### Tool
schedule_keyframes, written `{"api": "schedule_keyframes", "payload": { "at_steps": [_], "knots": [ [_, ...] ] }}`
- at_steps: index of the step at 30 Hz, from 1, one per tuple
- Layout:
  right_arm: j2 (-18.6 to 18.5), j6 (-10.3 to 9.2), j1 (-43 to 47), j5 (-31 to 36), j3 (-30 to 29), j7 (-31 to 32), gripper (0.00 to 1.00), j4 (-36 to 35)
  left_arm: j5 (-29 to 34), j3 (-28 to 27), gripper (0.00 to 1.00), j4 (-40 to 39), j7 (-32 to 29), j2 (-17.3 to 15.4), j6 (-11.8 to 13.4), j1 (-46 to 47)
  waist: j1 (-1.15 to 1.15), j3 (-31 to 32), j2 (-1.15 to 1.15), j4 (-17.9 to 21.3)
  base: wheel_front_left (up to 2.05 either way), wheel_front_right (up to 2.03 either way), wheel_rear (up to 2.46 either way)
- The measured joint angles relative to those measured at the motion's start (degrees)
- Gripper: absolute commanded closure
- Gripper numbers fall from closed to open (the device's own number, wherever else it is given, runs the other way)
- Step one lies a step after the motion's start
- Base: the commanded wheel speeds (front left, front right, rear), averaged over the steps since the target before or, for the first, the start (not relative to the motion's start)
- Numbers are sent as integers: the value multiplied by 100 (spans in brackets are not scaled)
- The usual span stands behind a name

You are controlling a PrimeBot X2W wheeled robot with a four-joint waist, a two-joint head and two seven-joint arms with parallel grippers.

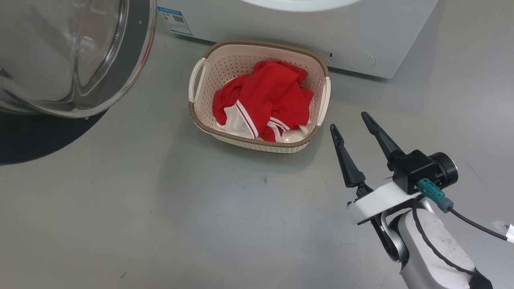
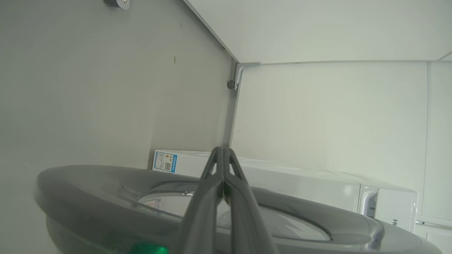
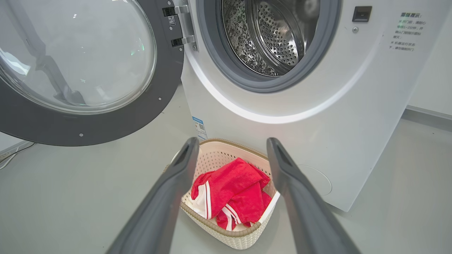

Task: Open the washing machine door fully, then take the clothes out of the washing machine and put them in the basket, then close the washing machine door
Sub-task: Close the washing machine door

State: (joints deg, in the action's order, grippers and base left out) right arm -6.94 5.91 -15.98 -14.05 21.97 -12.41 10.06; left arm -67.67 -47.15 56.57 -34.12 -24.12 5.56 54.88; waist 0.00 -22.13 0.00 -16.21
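Door (image 3: pixel 77 53) wide open, left of the washer (image 3: pixel 317 106); drum (image 3: pixel 272 38) bare, red clothes (image 1: pixel 265 100) heaped in basket (image 1: pixel 225 68) at its foot. Left claw (image 2: pixel 223 151) pinched shut, empty, just over the door's outer face; right claw (image 1: pixel 348 120) spread wide, empty, near basket. Push the rim (image 3: pixel 88 130) opposite the hinge (image 3: pixel 180 24) until latched.

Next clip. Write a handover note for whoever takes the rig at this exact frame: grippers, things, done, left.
Left gripper: jaws shut, empty, at the outer side of the door; contact unclear.
Right gripper: jaws open, empty, near the basket.
Done: door open; the clothes lie in the basket, on the floor before the washer; the drum looks empty.
Left: close the door.
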Motion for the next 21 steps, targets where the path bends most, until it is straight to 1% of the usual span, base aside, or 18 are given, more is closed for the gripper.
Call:
{"api": "schedule_keyframes", "payload": {
  "at_steps": [8, 13, 14, 18, 21],
  "knots": [
    [-8, 0, 0, -2, -10, -8, 0, 71, -36, 233, 100, 63, -481, 192, -333, -7, 0, 73, 0, -16, 0, 0, 0],
    [-4, -2, 1, -5, -33, -26, 0, 99, -36, 285, 100, 102, -709, 209, -457, -93, 0, 163, 0, -36, 0, 0, 0],
    [-4, -2, 2, -27, -37, -52, 0, 114, -36, 305, 100, 113, -829, 220, -543, -134, 0, 198, 0, -48, 0, 0, 0],
    [11, -2, 2, -40, -31, -52, 0, 121, -130, 313, 100, 121, -1131, 237, -653, -214, 0, 253, 0, -68, 0, 0, 0],
    [13, -2, 2, -43, -30, -53, 0, 136, -178, 356, 100, 116, -1370, 266, -826, -276, 0, 281, 0, -76, 0, 0, 0]
  ]
}}
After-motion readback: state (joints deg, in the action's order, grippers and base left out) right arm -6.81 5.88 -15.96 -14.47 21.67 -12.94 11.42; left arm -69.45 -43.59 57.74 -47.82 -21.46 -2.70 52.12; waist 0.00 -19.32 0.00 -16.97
